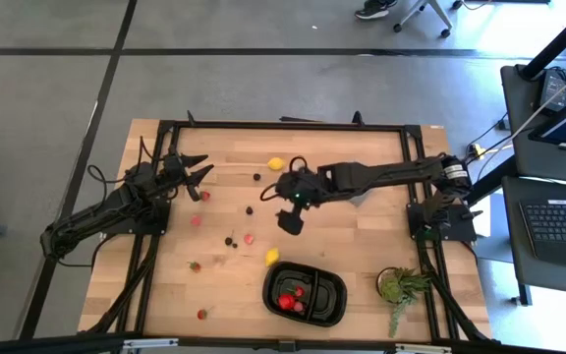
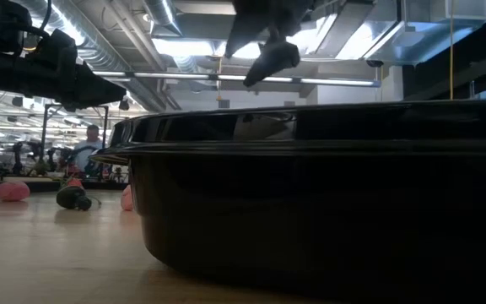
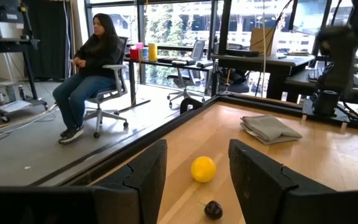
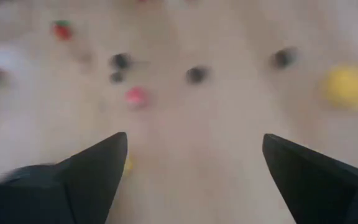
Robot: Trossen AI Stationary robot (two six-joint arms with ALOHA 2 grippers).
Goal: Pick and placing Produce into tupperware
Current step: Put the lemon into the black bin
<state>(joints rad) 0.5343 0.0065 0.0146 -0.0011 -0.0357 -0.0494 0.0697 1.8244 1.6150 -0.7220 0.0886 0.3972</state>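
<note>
The black tupperware (image 1: 305,293) stands near the table's front edge, with red pieces (image 1: 289,298) lying in it; in the low view the tupperware (image 2: 310,194) fills the foreground. Loose produce lies on the wood: a lemon (image 1: 276,163) at the far side, a second lemon (image 1: 272,257) by the tray, dark berries (image 1: 249,209) and red bits (image 1: 249,238). My right gripper (image 1: 290,218) hangs open above mid-table, over the loose produce (image 4: 137,96), with nothing between its fingers. My left gripper (image 1: 193,169) waits open at the far left, pointing level at the far lemon (image 3: 203,168).
A green potted plant (image 1: 401,287) stands right of the tray. A folded grey cloth (image 3: 269,127) lies at the far side under my right arm. More red bits (image 1: 201,314) lie front left. A person (image 3: 92,68) sits on a chair beyond the table.
</note>
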